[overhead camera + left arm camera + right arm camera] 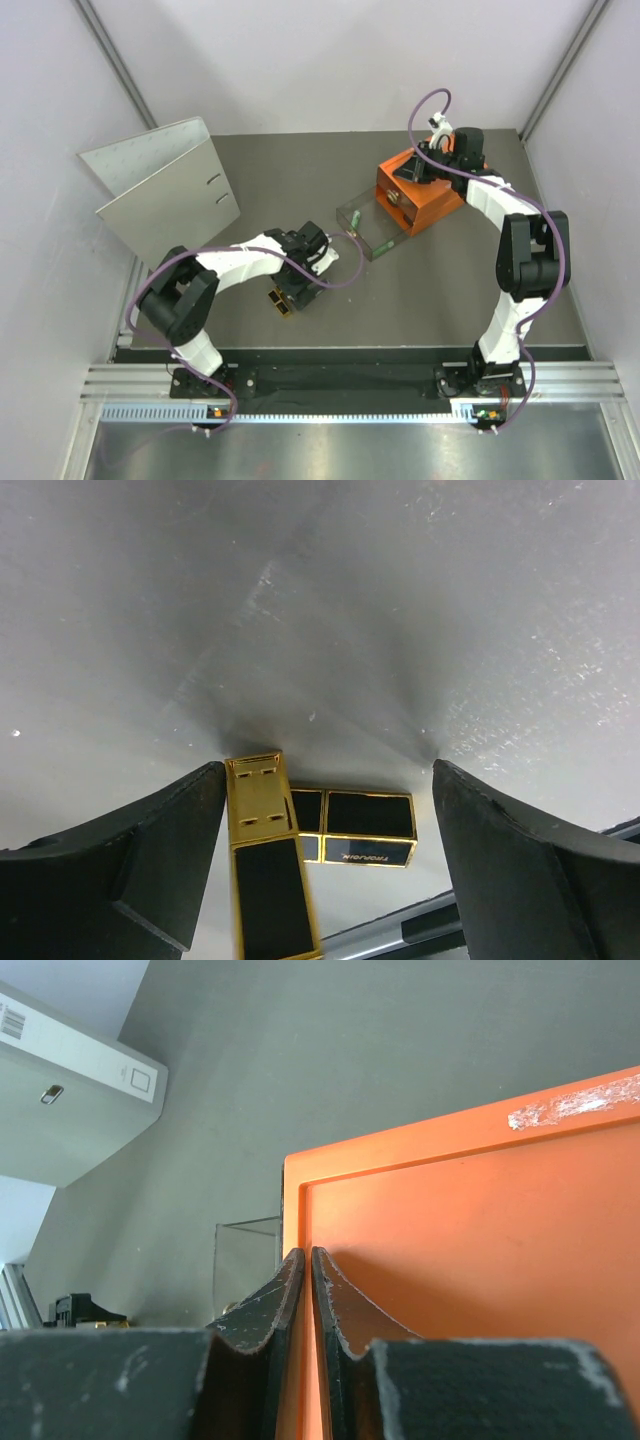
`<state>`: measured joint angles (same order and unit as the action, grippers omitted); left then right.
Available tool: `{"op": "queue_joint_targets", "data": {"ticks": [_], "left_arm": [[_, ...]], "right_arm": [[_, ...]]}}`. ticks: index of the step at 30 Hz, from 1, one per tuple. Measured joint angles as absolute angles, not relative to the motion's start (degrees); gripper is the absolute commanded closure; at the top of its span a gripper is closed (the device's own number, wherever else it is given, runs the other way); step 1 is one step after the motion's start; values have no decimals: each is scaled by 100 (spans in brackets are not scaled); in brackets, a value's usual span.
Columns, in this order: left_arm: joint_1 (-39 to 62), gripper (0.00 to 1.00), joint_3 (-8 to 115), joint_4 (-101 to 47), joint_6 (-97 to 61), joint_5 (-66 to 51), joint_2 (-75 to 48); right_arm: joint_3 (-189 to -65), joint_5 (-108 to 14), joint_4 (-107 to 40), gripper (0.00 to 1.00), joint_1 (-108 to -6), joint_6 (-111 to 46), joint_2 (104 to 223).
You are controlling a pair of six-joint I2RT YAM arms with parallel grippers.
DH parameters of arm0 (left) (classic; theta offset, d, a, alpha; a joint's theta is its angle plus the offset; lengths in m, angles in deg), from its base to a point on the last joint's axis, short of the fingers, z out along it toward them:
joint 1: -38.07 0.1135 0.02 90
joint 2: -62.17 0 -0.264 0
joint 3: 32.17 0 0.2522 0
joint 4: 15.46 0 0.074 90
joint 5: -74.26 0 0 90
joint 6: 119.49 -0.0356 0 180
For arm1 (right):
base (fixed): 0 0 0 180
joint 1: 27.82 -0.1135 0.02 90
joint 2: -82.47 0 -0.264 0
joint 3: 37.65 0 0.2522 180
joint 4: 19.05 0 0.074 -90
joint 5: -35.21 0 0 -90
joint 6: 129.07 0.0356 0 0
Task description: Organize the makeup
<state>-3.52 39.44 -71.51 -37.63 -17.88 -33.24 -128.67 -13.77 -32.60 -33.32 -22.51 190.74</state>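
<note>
Dark grey table (430, 300) fills the floor of a white-walled booth (330, 60), with a large grey ring binder (150, 200) standing open at the far left and an orange drawer box (430, 195) at the far right. A clear drawer (372, 238) is pulled out of the box toward the middle of the table, and a small green item (354, 217) lies inside it near its far end; it is too small to name more closely. The left gripper (292, 292) reaches down to the table near the front left, over two black-and-gold tubes (281, 303), well apart from the box. In the left wrist view its fingers (150, 870) are spread wide with the two tubes between them. The tubes are separate: one gold-edged tube runs alongside the finger on the picture's left, touching or just beside it, and the other lies across the gap, clear of the opposite finger. The right gripper (410, 170) sits over the top of the orange box at its far side. In the right wrist view its fingers (265, 1310) are pressed together with nothing between them, their tips at the edge of the box's orange top (480, 1260), and the clear drawer (245, 1250) is just beyond. I cannot tell whether the tips touch the box.
</note>
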Motion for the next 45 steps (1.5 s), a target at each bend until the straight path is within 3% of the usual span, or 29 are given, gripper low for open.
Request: {"op": "queue_joint_targets", "data": {"ticks": [5,11,16,17,30,45], "left_arm": [[-286,17,3931,-7114,-3822,-1770,-3366],[-78,43,3975,-7146,-3890,-1637,-3475],[107,93,4115,-7223,-3960,-1477,-3593],[140,98,4141,-7247,-4004,-1462,-3600],[247,100,4954,-7590,-4143,-1471,-3833],[245,100,9056,-7938,-3988,-658,-5409]], "right_arm": [[-12867,-1377,-3262,90,-3332,-2251,19074],[-12867,-1377,-3262,90,-3332,-2251,19076],[-12867,-1373,-3260,90,-3332,-2251,19085],[-12867,-1371,-3258,90,-3332,-2251,19085],[-12875,-1364,-3258,90,-3330,-2249,19098],[-12884,-1305,-3223,90,-3323,-2249,19128]]}}
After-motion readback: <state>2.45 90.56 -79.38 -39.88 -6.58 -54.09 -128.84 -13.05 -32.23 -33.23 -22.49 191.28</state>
